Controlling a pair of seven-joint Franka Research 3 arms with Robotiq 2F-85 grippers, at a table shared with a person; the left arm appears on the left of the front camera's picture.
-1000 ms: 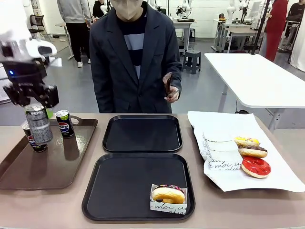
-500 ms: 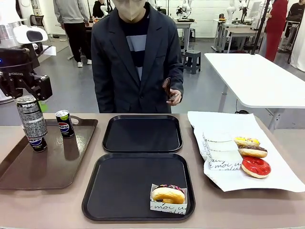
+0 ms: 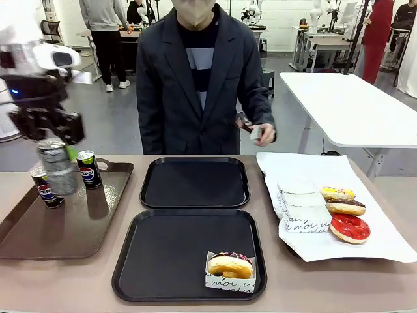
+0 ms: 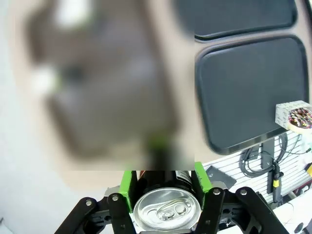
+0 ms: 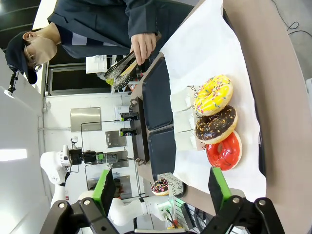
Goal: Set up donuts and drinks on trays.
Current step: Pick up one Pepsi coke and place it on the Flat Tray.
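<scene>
— Well, the left gripper [image 3: 51, 134] has its green pads clamped on the dark grey can [image 3: 58, 171]. It hangs above the brown tray [image 3: 71, 231], where two Pepsi cans [image 3: 86, 169] stand.
— So where should it go?
— I'd carry it upright across to the near black tray [image 3: 163, 254], high enough to pass the rim. Then set it in a bare corner, well apart from the sleeved donut [image 3: 229, 266] at the front right. The far black tray [image 3: 195, 182] holds nothing yet.
— And the other side?
— The person's hand [image 3: 262, 134] holds tongs [image 5: 121, 69] by the white paper sheet [image 3: 306, 166], where three donuts [image 3: 345, 207] lie in a row. The right gripper [image 5: 162, 187] stands spread wide, holding nothing.
— Anything changed?
— Against a second ago, the can has swung slightly right and is smeared with motion. The person's hand has drifted from the chest toward the paper.
</scene>
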